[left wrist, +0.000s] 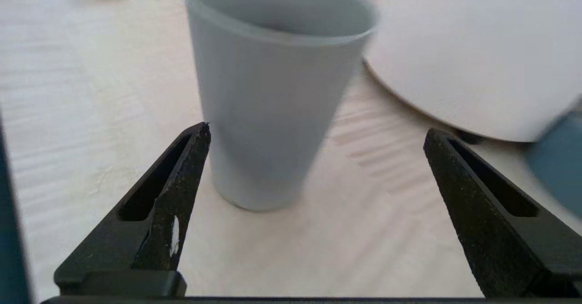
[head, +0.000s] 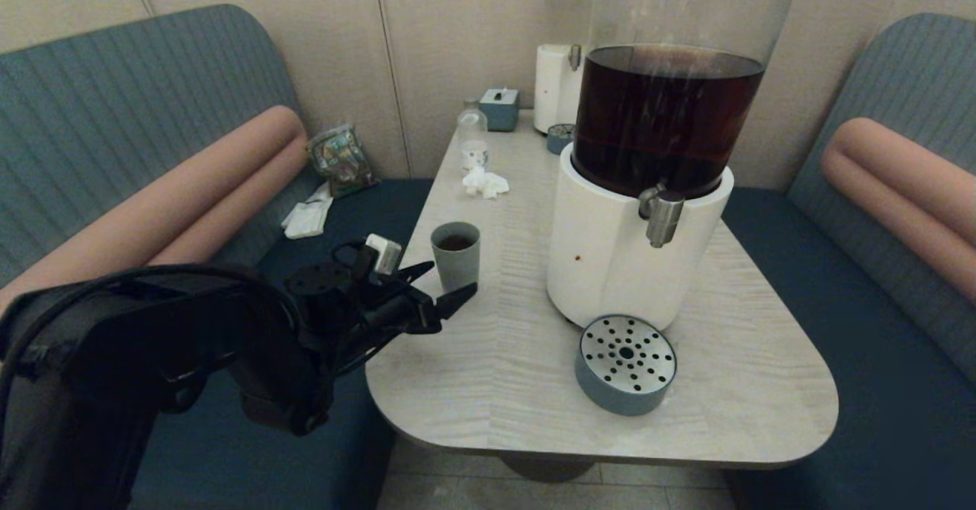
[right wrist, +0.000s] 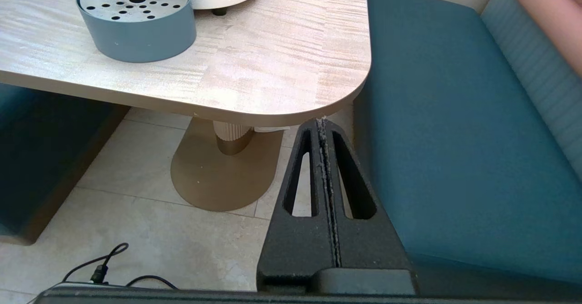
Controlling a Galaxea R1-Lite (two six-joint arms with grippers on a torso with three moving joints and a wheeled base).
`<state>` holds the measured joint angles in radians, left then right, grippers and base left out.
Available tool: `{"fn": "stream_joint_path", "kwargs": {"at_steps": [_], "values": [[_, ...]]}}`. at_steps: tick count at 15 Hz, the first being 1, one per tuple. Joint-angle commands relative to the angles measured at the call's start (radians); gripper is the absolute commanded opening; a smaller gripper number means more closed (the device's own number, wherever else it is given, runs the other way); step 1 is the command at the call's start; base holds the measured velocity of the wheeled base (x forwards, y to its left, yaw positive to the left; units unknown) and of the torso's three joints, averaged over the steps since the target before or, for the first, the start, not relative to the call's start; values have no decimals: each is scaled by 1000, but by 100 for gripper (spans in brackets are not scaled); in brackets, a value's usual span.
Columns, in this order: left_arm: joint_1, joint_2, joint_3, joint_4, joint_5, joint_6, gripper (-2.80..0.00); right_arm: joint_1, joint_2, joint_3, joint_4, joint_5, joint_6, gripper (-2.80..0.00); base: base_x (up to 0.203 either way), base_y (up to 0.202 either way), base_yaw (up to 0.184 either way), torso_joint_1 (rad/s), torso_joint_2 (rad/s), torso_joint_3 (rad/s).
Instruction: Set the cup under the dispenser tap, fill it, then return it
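The cup [head: 456, 254] stands upright on the table [head: 534, 388], near its left edge and to the left of the big dispenser's white base [head: 610, 251]. It holds some dark liquid. The left gripper [head: 445, 284] hovers at the table's left edge, just in front of the cup, with its fingers spread wide. In the left wrist view the cup [left wrist: 273, 95] stands beyond the two fingertips [left wrist: 191, 158], nearer to the one with a white mark than to the other, and I cannot tell if that tip touches the cup wall. The cup is not between the fingers.

The dispenser tap [head: 660, 216] sticks out from the front of the white base, well apart from the cup, and the round drip tray [head: 625, 365] lies on the table below it, close to the base.

The right gripper [right wrist: 323, 124] is parked below the table's near right corner, beside the blue bench seat [right wrist: 454, 149], its fingers pressed together on nothing.

In the left wrist view the cup's rim is partly cut off and the liquid inside is not visible; the white base there is blurred.
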<state>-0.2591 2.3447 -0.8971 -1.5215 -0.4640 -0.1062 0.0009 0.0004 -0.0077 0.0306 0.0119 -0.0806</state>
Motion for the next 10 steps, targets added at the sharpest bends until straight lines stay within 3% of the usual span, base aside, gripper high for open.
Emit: {"fn": "stream_joint_path", "kwargs": {"at_steps": [1, 6, 7, 10], "values": [[0, -95, 77, -9, -1, -1, 0, 1, -2, 0, 0, 0, -1, -280, 0, 0, 0, 0, 0, 0], [0, -253, 222, -9, 1, -9, 0, 1, -2, 0, 0, 0, -1, -280, 0, 0, 0, 0, 0, 0], [1, -295, 249, -9, 2, -11, -280, 1, -2, 0, 0, 0, -1, -280, 0, 0, 0, 0, 0, 0], [0, -414, 300, -9, 23, -17, -280, 1, -2, 0, 0, 0, -1, -280, 0, 0, 0, 0, 0, 0]]}}
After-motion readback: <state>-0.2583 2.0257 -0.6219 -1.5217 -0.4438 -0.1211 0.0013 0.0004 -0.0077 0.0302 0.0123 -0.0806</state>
